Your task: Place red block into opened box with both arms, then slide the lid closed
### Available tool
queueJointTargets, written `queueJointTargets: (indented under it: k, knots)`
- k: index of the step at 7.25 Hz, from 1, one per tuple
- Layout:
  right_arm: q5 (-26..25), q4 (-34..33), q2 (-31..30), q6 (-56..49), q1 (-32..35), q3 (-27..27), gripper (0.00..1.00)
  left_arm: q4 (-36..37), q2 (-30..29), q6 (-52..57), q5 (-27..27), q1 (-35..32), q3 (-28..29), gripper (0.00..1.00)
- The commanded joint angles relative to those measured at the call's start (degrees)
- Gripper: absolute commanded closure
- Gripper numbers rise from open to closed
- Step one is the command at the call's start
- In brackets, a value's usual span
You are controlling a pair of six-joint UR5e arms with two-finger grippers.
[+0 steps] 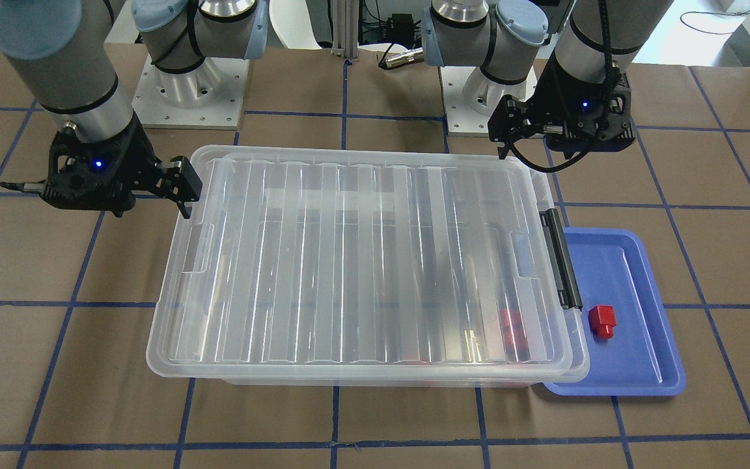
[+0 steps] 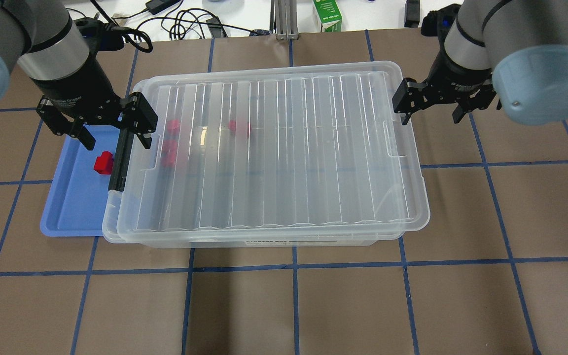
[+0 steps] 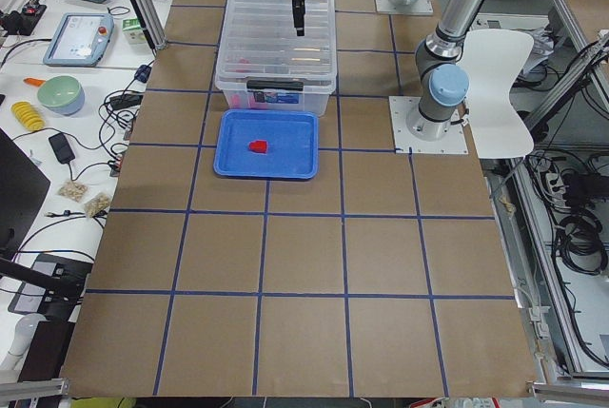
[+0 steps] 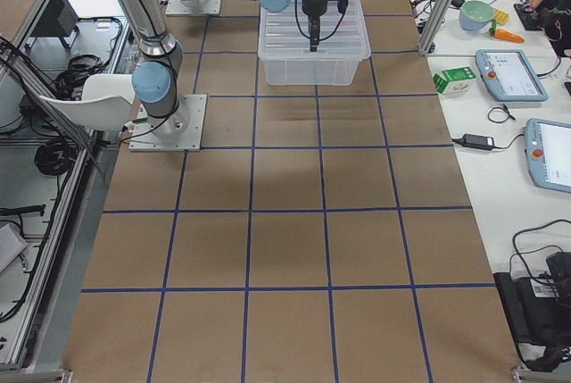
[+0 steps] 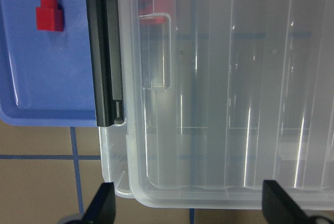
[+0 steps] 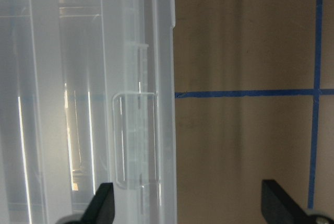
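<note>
The clear box lies mid-table with the ribbed lid resting over it, shifted slightly toward my right so the box rim by the black latch bar shows. Several red blocks appear blurred through the lid. One red block lies in the blue tray. My left gripper hovers open over the latch end. Above the opposite short end, my right gripper is open too. Neither holds anything. The left wrist view shows the latch bar and the tray's block.
The blue tray sits against the box's latch end. Both arm bases stand behind the box. Side tables beyond the brown mat hold tablets, a bowl, cables and a green carton.
</note>
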Motion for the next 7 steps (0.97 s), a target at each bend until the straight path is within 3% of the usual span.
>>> queueJointTargets:
  k: [1,7]
  knots:
    - [-0.01,-10.55,0.88,-0.15,-0.07,7.01,0.0,0.41,-1.2,1.08,0.05,5.45,-0.08,0.0]
    - [-1.57,-12.08,1.94,-3.57,-1.73,7.57,0.0,12.42,-8.65,30.4,-0.04,22.26,-1.48,0.0]
